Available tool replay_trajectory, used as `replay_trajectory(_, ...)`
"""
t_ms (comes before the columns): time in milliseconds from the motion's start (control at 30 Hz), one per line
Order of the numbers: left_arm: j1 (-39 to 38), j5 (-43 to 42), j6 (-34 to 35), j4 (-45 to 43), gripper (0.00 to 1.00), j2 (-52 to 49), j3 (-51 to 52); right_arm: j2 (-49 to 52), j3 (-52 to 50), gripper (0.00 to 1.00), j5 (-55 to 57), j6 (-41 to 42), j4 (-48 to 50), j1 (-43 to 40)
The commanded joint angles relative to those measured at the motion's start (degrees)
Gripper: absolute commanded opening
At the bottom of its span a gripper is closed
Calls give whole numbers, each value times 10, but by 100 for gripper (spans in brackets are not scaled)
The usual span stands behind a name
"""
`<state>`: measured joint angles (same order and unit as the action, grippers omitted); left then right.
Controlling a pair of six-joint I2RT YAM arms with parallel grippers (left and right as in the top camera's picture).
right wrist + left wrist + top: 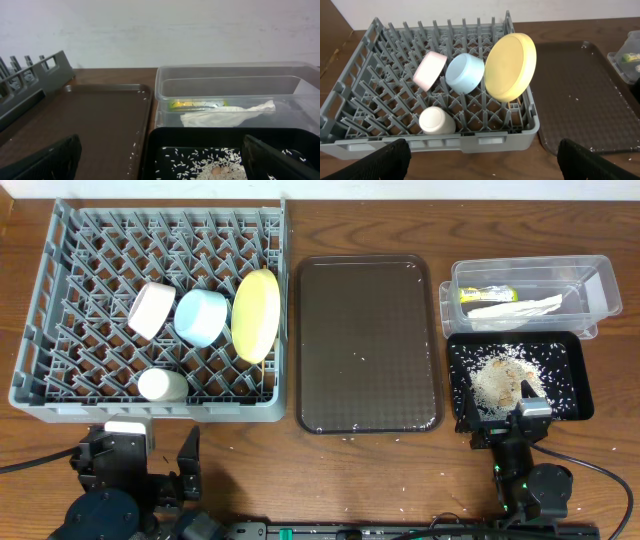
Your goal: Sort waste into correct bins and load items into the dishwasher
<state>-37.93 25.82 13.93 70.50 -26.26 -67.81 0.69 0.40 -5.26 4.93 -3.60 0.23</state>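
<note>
The grey dish rack (60, 310) (350, 100) holds the yellow plate (256, 315) (510, 66) on edge, the light blue bowl (201, 316) (465, 73), the pale pink bowl (151, 310) (430, 70) and the white cup (162, 384) (436, 121). The clear tub (590, 280) (235, 87) holds the white napkin (515, 310) (225, 114) and the green-yellow wrapper (487, 293) (196, 104). The black tray (573, 370) (172, 145) holds rice and scraps (500, 380) (220, 170). My left gripper (168, 470) (482, 165) is open and empty before the rack. My right gripper (505, 425) (162, 162) is open and empty over the black tray's near edge. Chopsticks are in the rack, mostly hidden behind the yellow plate.
The dark brown serving tray (367, 345) (580, 95) (95, 125) lies between the rack and the bins, with a few rice grains on it. Loose grains also dot the wooden table (400, 480) near the front edge.
</note>
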Motion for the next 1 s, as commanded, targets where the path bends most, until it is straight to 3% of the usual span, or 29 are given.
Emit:
replay_trajectory(0,1,3,3,0,94,-2,2,-3,-1,99,6,-7,-3,-4)
replay_trajectory(200,48,0,20,-19,94,-2,10,-3,-1,99,6,-7,-3,-4)
replay_trajectory(300,139,-24,25,-83,95,-2,49,-3,-1,99,6,-7,-3,-4)
replay_trajectory(467,323,-159,25,-200,95,2,157,-3,-1,99,6,-7,-3,-4)
replay_trajectory(567,395,-215,25,-287,95,19,230,-3,-1,99,6,-7,-3,-4)
replay_trajectory(733,426,-237,24,-424,95,109,344,-3,-1,99,6,-7,-3,-4)
replay_trajectory(967,426,-231,24,-474,95,264,464,-3,-1,99,6,-7,-3,-4)
